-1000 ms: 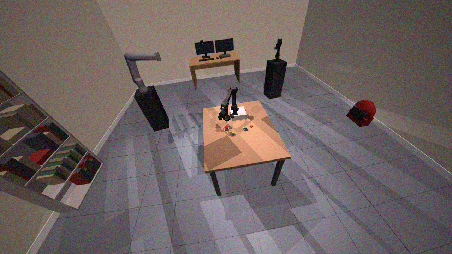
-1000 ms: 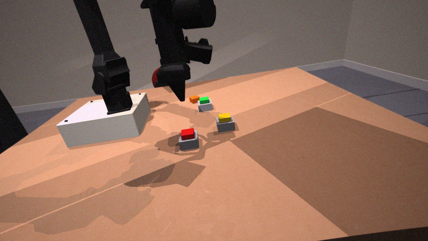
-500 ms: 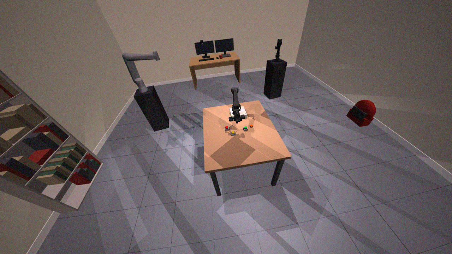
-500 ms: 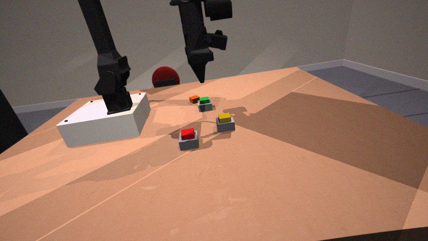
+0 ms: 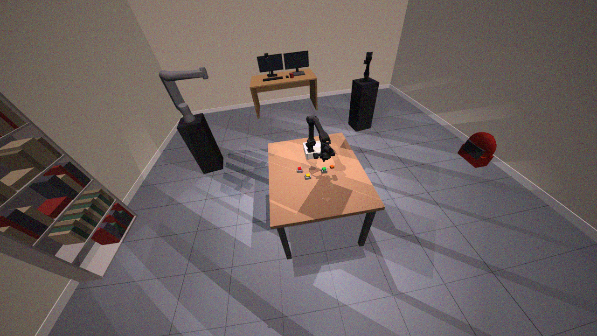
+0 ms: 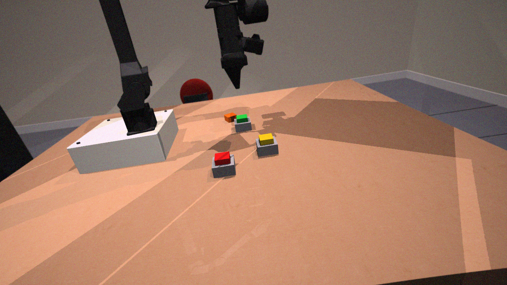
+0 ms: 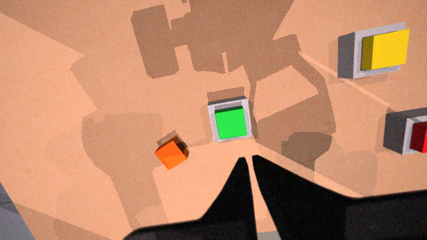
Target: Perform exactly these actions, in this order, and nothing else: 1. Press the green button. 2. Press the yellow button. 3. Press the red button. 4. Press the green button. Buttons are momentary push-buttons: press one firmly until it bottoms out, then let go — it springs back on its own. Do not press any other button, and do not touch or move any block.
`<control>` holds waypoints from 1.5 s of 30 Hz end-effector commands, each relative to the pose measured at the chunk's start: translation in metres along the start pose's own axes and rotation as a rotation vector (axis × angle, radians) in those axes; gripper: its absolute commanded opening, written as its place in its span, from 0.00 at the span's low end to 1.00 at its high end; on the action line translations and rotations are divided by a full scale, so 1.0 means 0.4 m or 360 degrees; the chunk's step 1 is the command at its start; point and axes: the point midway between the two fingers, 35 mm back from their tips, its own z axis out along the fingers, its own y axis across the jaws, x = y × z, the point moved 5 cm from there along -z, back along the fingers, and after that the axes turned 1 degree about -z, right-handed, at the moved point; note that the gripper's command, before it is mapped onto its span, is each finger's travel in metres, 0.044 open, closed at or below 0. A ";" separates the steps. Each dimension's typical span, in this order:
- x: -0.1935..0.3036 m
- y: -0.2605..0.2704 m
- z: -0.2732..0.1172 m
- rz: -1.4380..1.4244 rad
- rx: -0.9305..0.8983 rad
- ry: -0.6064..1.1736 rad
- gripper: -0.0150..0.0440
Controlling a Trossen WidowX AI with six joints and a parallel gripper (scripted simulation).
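The green button (image 5: 323,169) (image 6: 242,118) (image 7: 231,123) stands in its grey housing, its cap raised. The yellow button (image 5: 307,176) (image 6: 266,139) (image 7: 390,49) and the red button (image 5: 299,169) (image 6: 222,158) also have raised caps; the red button (image 7: 419,137) is cut off at the right edge of the wrist view. My gripper (image 6: 237,87) (image 7: 249,162) is shut and empty, pointing down. It hangs in the air above the area of the green button and touches nothing. In the wrist view its tips show just below the green button.
An orange block (image 5: 331,166) (image 6: 229,117) (image 7: 171,154) lies close beside the green button. The arm stands on a white base box (image 6: 120,156) at the back of the wooden table (image 5: 288,204) (image 6: 319,219). Shadows fall across the table.
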 end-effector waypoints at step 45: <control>0.003 0.011 0.238 0.0017 -0.0006 0.0002 0.29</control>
